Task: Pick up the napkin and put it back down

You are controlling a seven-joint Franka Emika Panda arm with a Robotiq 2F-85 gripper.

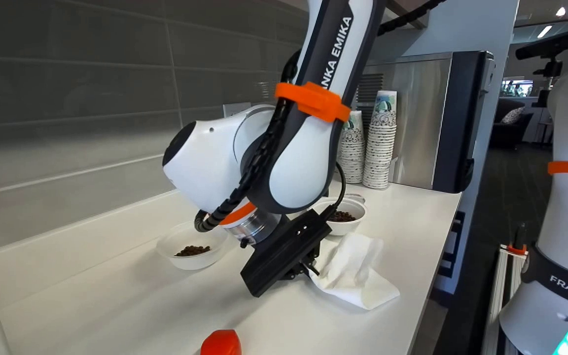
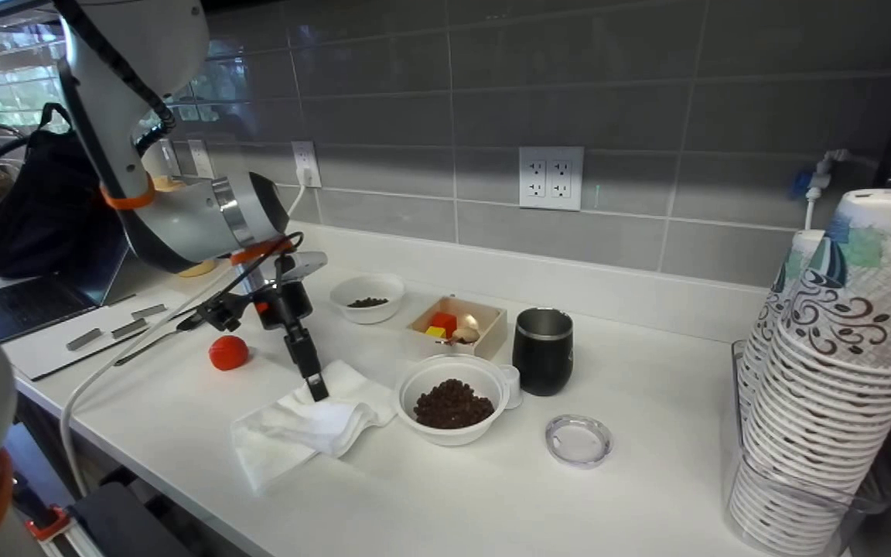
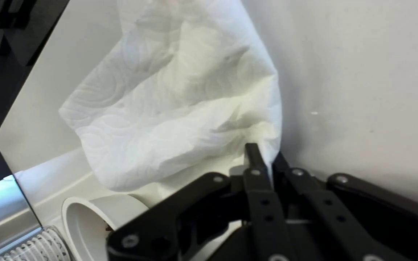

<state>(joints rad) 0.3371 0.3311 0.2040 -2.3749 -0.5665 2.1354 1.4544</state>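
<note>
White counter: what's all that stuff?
napkin: 1, white, on counter
bowls of brown bits: 2, white, on counter
box of blocks: 1, tan, by tumbler
tumbler: 1, black, by box
lid: 1, clear, near tumbler
cup stacks: 2, patterned white, by machine
machine: 1, silver and black, counter's end
round thing: 1, red, near gripper
laptop: 1, dark, by bag
bag: 1, black, by laptop
gripper: 1, black, on napkin
arm: 1, mostly white, over counter

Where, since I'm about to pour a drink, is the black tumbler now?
In an exterior view, the black tumbler stands upright on the counter, right of the picture's centre, just right of the wooden box and behind the clear round lid.
</note>
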